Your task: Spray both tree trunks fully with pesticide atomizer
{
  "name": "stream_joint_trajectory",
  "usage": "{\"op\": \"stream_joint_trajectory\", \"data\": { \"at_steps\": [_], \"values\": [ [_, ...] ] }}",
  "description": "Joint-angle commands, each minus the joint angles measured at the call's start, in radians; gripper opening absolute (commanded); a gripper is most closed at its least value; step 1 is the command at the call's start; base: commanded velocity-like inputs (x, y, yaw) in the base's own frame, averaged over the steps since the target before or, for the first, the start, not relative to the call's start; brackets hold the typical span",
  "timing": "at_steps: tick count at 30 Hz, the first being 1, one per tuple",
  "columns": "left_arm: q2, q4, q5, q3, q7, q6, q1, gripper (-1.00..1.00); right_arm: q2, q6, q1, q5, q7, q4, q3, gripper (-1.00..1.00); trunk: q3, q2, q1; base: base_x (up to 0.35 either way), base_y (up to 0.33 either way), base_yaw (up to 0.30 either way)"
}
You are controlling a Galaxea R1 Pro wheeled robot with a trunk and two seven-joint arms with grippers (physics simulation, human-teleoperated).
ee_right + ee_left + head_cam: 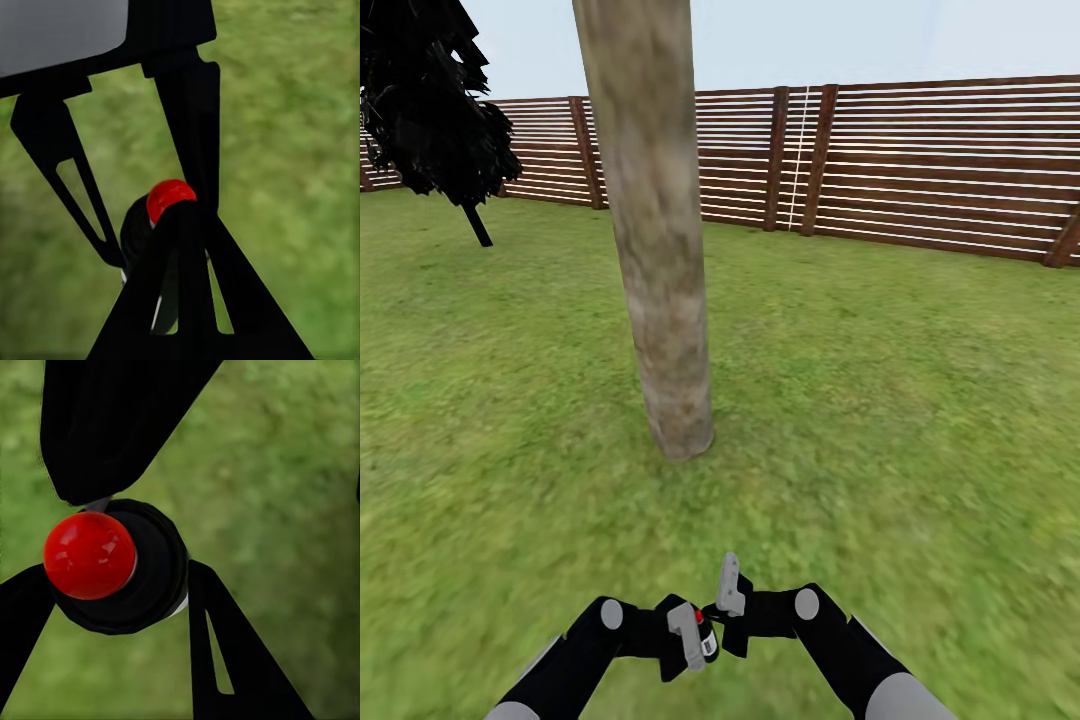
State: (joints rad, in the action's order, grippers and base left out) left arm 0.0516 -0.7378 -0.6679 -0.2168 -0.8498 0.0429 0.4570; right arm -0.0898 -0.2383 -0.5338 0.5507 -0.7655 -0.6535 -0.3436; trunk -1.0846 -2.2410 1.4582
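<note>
I had the pesticide atomizer (705,632) pinched tight in the left gripper (690,636) well short of the tree trunk (660,260) — right gripper (728,590) spread beside it — so I judged aiming high first was best.

Flat, bright daylight with no cast shadows. The lawn (920,400) smears toward six o'clock in the head view; in both wrist views grass blurs behind black silhouetted fingers (97,427).

One trunk (655,230), bare and thick. One dark-leaved tree (430,100); one slatted fence (920,160); one lawn (910,400). One atomizer (705,632) with one red cap; two grippers, left (685,632) and right (730,588).
</note>
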Motion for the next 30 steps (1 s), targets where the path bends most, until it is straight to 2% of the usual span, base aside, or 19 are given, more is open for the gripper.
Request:
{"op": "stream_joint_trajectory", "data": {
  "at_steps": [1,30],
  "values": [
    [0.000,0.000,0.001,0.000,0.000,0.000,0.000,-1.00,0.000,0.000,0.000,0.000,0.000,0.000,0.000,-1.00,0.000,0.000,0.000,0.000,0.000,0.000],
    [0.002,-0.003,0.005,0.001,0.000,0.005,0.002,-1.00,0.005,-0.001,0.000,0.002,0.000,0.008,0.002,-1.00,0.000,0.000,0.000,0.000,0.000,0.000]
  ]
}}
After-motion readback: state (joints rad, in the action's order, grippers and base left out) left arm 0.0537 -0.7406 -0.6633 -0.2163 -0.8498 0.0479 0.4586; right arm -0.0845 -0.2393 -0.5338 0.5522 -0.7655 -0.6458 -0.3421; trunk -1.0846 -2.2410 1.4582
